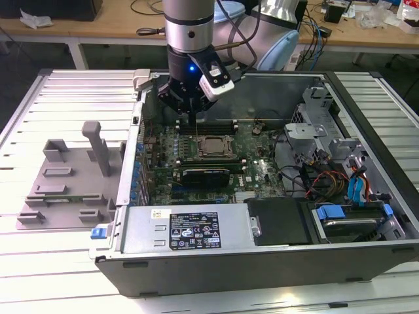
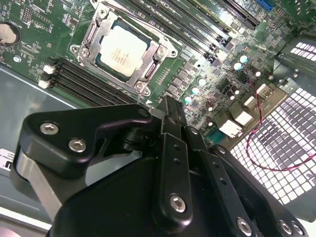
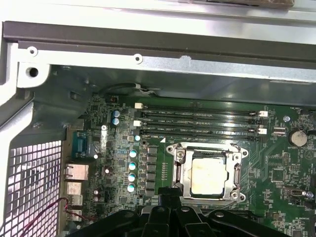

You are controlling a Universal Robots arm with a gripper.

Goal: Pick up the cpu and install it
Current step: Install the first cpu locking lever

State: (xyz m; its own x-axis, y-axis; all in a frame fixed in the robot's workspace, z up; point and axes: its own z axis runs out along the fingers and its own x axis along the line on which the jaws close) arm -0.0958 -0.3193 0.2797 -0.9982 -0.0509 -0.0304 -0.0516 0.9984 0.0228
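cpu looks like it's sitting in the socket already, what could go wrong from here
1. The gripper, jaws shut, hangs low over the board near the cpu. A drop or sideways slip could strike the memory slots or scrape the chip's top.
2. I can't tell whether the cpu lies fully flat inside the socket frame. Pressing on it while tilted might damage the socket.

I am holding my arm (image 1: 189, 26) upright, its wrist (image 1: 190, 69) pointing straight down. My gripper (image 1: 190, 118) is hanging beneath it. In the second wrist view its black fingers (image 2: 170, 148) are pressing together at the tips, clasping nothing.
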